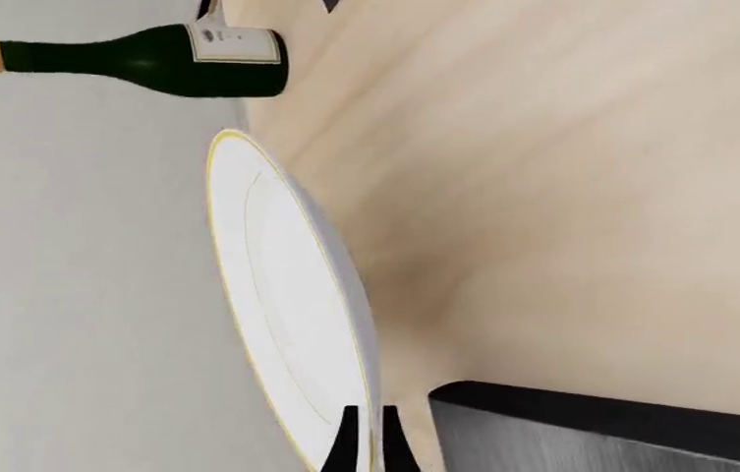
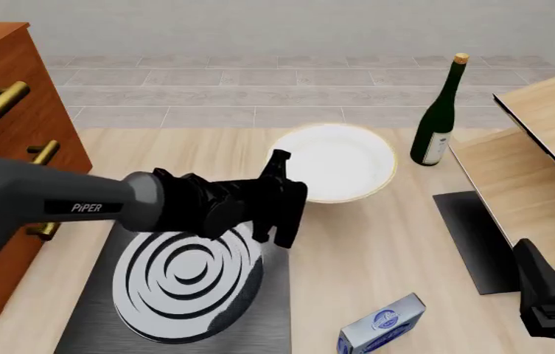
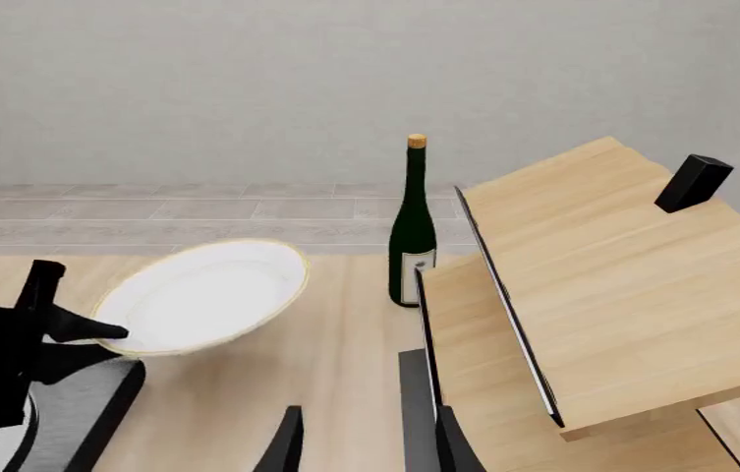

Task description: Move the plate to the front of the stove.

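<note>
1. Gripping the near-left rim of the plate [image 2: 341,161], the left gripper [image 2: 279,193] has its two dark fingers [image 1: 343,447] pinched close together on the thin pale-yellow edge, one on each face, as the left wrist view shows.
2. Seen from the front, the plate sits at about 1 o'clock from the left gripper, tilted and raised off the table [image 2: 385,243] on its far side, as the right wrist view makes plain.
3. Below the gripper, toward 7 o'clock, lies the stove [image 2: 186,274], a dark slab with silver-grey rings; the plate is just beyond its far edge and slightly right, not overlapping the ring pattern.
4. At 3 o'clock from the plate, a green wine bottle [image 2: 441,110] with a cork stands upright, near but apart from the rim.
5. A wooden drawer cabinet [image 2: 7,125] with brass handles stands at the left edge of the front view.
6. A light wooden board structure [image 2: 542,162] rises at the right, with a plain black mat [image 2: 469,240] lying at its foot.
7. A small blue-and-white box [image 2: 383,324] lies near the front edge, at 4 o'clock from the stove's rings.
8. Low at the right corner, the right gripper [image 3: 363,447] hangs with its fingers parted, holding nothing, well apart from the plate.
</note>
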